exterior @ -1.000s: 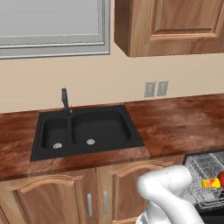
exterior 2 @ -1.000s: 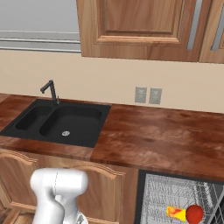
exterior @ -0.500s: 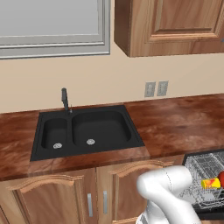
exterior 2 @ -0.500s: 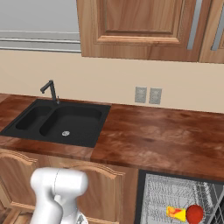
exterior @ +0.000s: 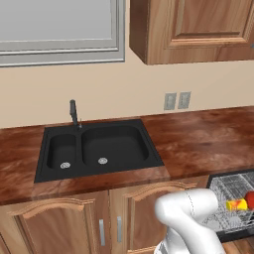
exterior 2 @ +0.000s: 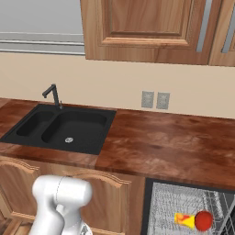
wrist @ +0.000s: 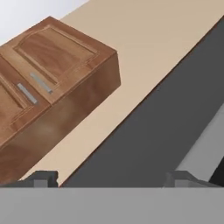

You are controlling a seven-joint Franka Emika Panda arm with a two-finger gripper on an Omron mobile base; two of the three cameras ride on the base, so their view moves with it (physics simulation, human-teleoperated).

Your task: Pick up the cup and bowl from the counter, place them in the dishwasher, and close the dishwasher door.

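Observation:
The yellow cup [exterior: 235, 204] [exterior 2: 184, 220] lies on its side in the grey-white wire rack [exterior: 225, 186] [exterior 2: 167, 204] of the open black dishwasher. The red bowl [exterior: 249, 199] [exterior 2: 203, 221] rests right beside it in the same rack. Above the rack runs the reddish-brown counter [exterior: 198, 144] [exterior 2: 170, 144]. My arm bends down low in front of the cabinets. In the hand view my gripper [wrist: 113, 179] is open, its fingertips [wrist: 43, 178] far apart with nothing between them. It faces a flat dark panel [wrist: 153, 131] that looks like the dishwasher door, with a lighter grey strip at its right.
A black double sink [exterior: 96, 149] [exterior 2: 59, 128] with a dark faucet [exterior: 74, 113] is set into the counter on the left. Two wall outlets [exterior: 177, 100] sit above the counter. Wooden upper cabinets [exterior: 193, 27] [wrist: 48, 83] hang overhead.

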